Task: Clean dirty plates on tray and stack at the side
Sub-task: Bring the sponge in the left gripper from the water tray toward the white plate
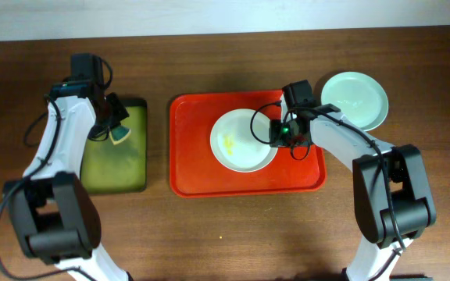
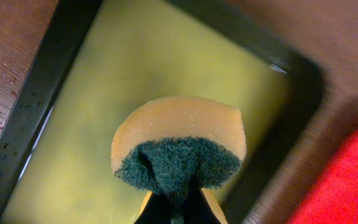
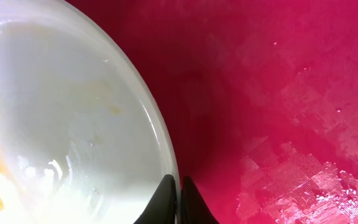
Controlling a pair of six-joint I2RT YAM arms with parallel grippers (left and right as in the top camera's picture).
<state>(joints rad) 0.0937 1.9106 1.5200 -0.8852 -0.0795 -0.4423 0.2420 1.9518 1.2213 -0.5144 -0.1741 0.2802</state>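
Observation:
A white plate (image 1: pixel 241 140) with yellow smears lies on the red tray (image 1: pixel 194 168). My right gripper (image 1: pixel 276 134) is shut on the plate's right rim; in the right wrist view the fingers (image 3: pixel 178 193) pinch the rim of the white plate (image 3: pixel 61 118) over the red tray (image 3: pixel 278 93). A pale mint-blue plate (image 1: pixel 355 99) sits on the table to the right of the tray. My left gripper (image 1: pixel 116 129) is shut on a yellow sponge with a green scrub face (image 2: pixel 178 149), held above the black-rimmed tray (image 2: pixel 36 112). A third plate is out of view.
The smaller black-rimmed tray with a yellow-green inside (image 1: pixel 116 164) lies left of the red tray. The wooden table (image 1: pixel 233 234) runs along the front. A corner of the red tray (image 2: pixel 347 180) shows in the left wrist view.

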